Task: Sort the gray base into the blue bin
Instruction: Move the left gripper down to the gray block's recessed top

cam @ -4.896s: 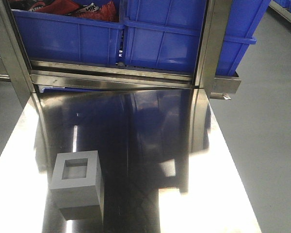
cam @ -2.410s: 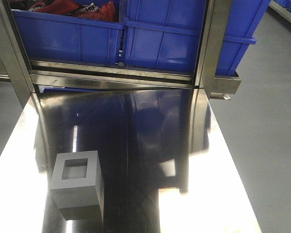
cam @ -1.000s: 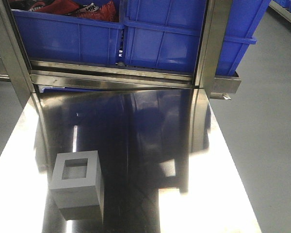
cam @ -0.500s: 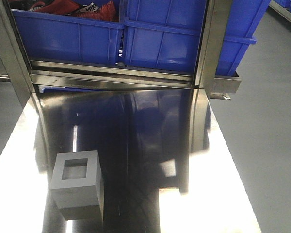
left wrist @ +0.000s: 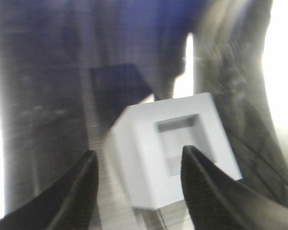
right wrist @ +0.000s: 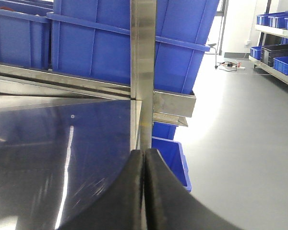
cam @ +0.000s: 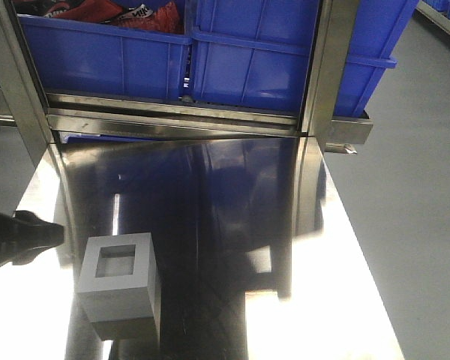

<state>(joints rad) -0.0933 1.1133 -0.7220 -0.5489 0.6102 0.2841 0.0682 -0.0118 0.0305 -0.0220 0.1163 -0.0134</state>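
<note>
Now, the gray base [cam: 118, 285] stands on the near left part of the steel table [cam: 232, 210], with its square recess turned up, and nothing touches it. Just beside it, at the left edge of the front view, is the left gripper [left wrist: 138, 160]. In its wrist view the two black fingers [left wrist: 81, 191] are spread wide and hold nothing, and the block lies ahead of them, partly across the gap (this picture is blurred, so I cannot tell how near the pads are). The right gripper [right wrist: 144, 160] is well apart from the block, its fingers pressed together with nothing between them. The blue bin [cam: 259, 67] stands on a rack behind the far edge of the table, beside another blue tub [cam: 97, 60] with red and black things inside.

I judge that the step in hand is the approach for the grasp. The next move calls for bringing the open fingers over two opposite flat sides, closing firmly, then lifting high enough to pass the bin's rim.
</note>
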